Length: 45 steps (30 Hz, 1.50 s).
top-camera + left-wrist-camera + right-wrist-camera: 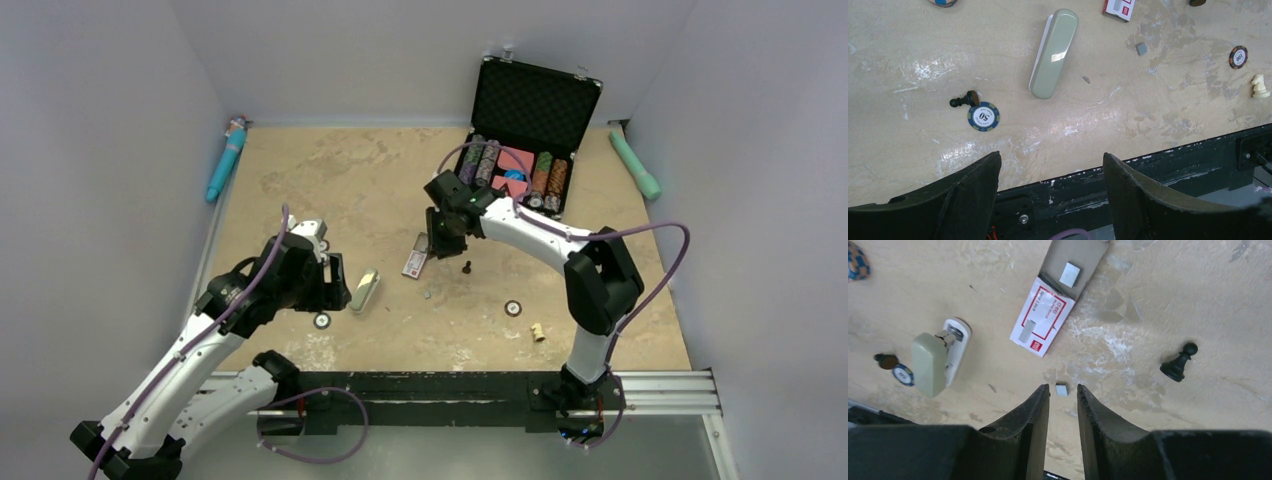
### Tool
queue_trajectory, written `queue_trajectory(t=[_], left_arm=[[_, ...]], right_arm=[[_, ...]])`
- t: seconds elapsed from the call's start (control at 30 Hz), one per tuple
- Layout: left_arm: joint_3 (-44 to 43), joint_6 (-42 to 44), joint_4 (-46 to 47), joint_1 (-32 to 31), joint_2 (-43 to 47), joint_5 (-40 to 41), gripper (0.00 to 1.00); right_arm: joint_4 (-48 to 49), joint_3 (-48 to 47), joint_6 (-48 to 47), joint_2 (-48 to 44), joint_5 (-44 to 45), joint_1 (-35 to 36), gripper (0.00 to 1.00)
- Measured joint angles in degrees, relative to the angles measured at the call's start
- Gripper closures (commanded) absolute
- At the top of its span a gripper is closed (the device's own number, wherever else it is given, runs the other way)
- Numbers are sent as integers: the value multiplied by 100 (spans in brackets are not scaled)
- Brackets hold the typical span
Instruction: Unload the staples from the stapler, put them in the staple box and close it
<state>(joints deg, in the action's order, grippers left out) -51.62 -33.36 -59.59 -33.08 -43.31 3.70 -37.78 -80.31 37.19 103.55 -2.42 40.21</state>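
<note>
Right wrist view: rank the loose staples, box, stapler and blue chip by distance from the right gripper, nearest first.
1. Loose staples, below the tips of the right gripper.
2. Box, ahead, slightly left.
3. Stapler, left.
4. Blue chip, far left, past the stapler.

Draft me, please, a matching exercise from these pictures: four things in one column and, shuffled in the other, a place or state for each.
Things
1. stapler
2. staples
3. labelled box
4. white chess knight

Places or states
A. flap open, a silver block lying on it
B. alone by the near edge of the table
C. on the table below the fingertips of the right gripper
D. grey-green top, white base, metal inner part showing

Pairs: 1-D, 2-C, 3-A, 4-B
</note>
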Motion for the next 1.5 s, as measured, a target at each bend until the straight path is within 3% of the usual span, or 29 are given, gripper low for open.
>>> queue_trajectory(t=[0.27, 0.57, 0.67, 0.8, 0.83, 0.87, 0.97, 1.1, 1.5], left_arm=[[0, 0, -2, 0, -68, 20, 22], [0, -2, -4, 0, -76, 103, 22], [0, -2, -4, 0, -109, 101, 22], [0, -2, -4, 0, -116, 105, 22], [0, -2, -4, 0, -120, 105, 22], [0, -2, -4, 0, -125, 105, 22], [0, -2, -4, 0, -138, 109, 22], [0, -2, -4, 0, -111, 122, 22], [0, -4, -7, 0, 9, 157, 22]], right_arm=[[-531, -76, 35, 125, 787, 684, 66], [-597, -114, 72, 411, 1067, 1150, 58], [-595, -114, 74, 420, 1119, 1228, 50], [-590, -114, 70, 420, 1220, 1239, 48], [-590, -114, 70, 420, 1239, 1239, 37], [-592, -114, 70, 420, 1255, 1239, 35], [-592, -114, 66, 420, 1344, 1239, 33], [-590, -109, 63, 420, 1384, 1239, 33], [-393, 42, -66, 448, 1386, 1248, 45]])
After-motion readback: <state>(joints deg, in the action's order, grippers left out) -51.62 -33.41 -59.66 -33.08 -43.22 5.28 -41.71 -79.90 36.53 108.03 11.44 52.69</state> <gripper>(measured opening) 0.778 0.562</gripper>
